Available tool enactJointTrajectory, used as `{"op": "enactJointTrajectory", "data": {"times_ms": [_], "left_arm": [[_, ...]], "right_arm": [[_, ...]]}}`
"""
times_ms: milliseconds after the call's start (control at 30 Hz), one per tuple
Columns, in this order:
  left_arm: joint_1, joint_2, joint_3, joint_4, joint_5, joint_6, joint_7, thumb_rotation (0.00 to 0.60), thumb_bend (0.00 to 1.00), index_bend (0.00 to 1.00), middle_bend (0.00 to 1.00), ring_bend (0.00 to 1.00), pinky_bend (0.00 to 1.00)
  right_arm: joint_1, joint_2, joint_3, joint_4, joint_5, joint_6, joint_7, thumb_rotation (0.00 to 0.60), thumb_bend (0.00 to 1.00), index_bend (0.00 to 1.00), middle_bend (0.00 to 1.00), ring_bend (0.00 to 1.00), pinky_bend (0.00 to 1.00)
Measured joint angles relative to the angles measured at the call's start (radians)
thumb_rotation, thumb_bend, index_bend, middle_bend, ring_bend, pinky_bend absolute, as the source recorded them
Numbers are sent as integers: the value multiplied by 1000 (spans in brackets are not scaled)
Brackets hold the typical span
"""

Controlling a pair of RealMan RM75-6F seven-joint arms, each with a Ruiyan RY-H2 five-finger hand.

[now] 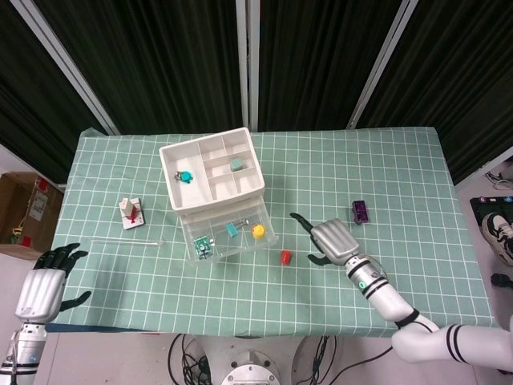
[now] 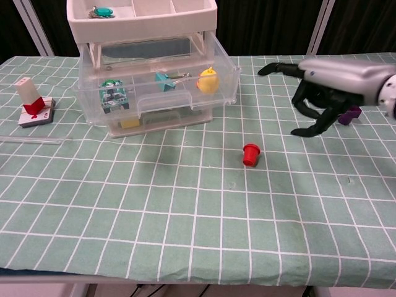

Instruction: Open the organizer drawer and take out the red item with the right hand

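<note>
The small red item (image 1: 285,257) (image 2: 250,154) stands alone on the green checked cloth, just right of the organizer's pulled-out clear drawer (image 1: 227,233) (image 2: 162,93). My right hand (image 1: 334,242) (image 2: 326,83) hovers to the right of the red item, apart from it, fingers spread and holding nothing. The white organizer (image 1: 212,169) (image 2: 142,12) stands behind the drawer. Inside the drawer lie a yellow piece (image 2: 208,80), a teal clip (image 2: 163,80) and a green-and-white piece (image 2: 112,94). My left hand (image 1: 44,285) hangs open off the table's near left corner, seen only in the head view.
A purple block (image 1: 359,211) (image 2: 351,111) sits right of my right hand, partly hidden behind it in the chest view. A white-and-red block on a card (image 1: 131,212) (image 2: 32,101) and a thin clear rod (image 1: 126,241) (image 2: 34,140) lie left of the organizer.
</note>
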Motion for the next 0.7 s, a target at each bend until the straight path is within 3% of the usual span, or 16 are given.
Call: {"op": "enactJointTrajectory", "data": {"times_ms": [100,167,200,300,467,700], "left_arm": [[-4,-2,-5,2,-2,-1,0,600,0,266,173,167,210],[-5,-2,-7,0,-3,0,4,600,0,267,174,167,210],[-5,-2,-8,-2,-4,1,7,600,0,267,174,167,210],[-5,2,-9,-13,-8,1,17,600,0,266,174,167,210],[-1,12,-7,-33,-20,-2,34,600,0,267,174,167,210],[-1,14,-12,-48,-41,-10,48,600,0,266,174,167,210]], "right_arm": [[-78,64,-10,-36,-54,128,18,600,162,29,266,211,347],[-142,112,-19,-59,-95,220,41,600,162,14,137,46,110],[-170,132,-24,-66,-113,259,52,600,162,6,98,13,48],[-269,188,-40,-84,-167,383,83,600,162,0,22,0,0],[-429,251,-74,-86,-236,543,124,600,162,0,6,0,0],[-547,288,-111,-69,-286,583,179,600,176,0,7,0,0]]}}
